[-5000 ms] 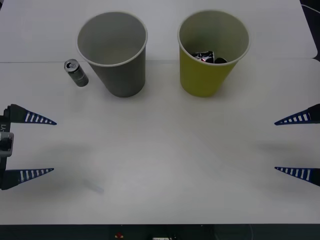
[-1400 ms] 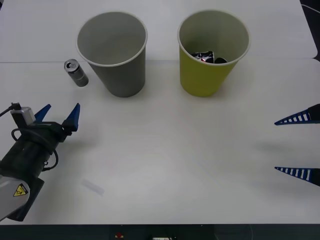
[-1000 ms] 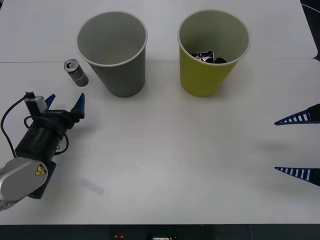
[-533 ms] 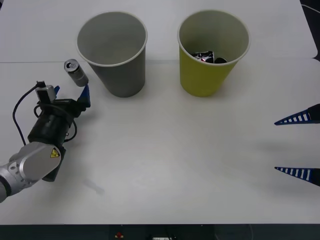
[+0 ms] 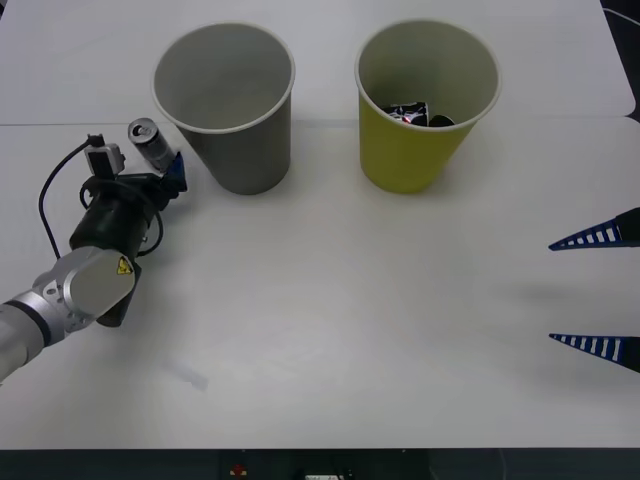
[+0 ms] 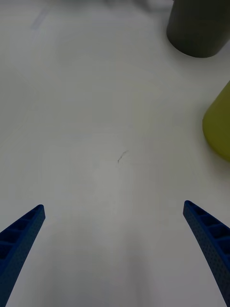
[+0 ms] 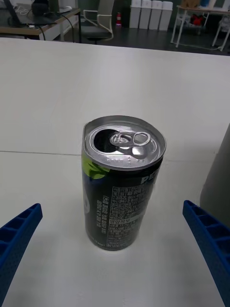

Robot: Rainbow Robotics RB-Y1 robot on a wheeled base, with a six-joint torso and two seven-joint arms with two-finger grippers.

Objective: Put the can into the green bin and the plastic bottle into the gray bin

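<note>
Front view: white worktop [image 5: 330, 330] carrying two big cup-shaped bins near its far edge. Gray bin [image 5: 228, 105] left of centre, green bin [image 5: 424, 105] right of centre, well apart from each other, both upright. Dark crumpled items lie at the bottom of the green bin; gray bin's inside looks bare.

Can [image 5: 152, 145] stands upright just left of the gray bin, toward the far-left part of the worktop, silver top up, tab opening already punched. Not touching the bin as far as I can tell.

Left gripper [image 5: 150, 170] reaches in from the near-left, arm angled toward the far edge, fingers at the can. Left wrist view: can [image 7: 122, 187] sits centred between the two blue ribbed fingers [image 7: 19, 240], which are spread wide with clear gaps on both sides; no contact with the can. Gray bin wall [image 7: 218, 182] just beside the can in that view.

Right gripper [image 5: 600, 290] hangs at the right edge of the worktop, fingers spread, holding nothing. Right wrist view: bare worktop [image 6: 110, 144] under it, gray bin base [image 6: 199, 29] and part of the green bin [image 6: 218, 127] farther off.
</note>
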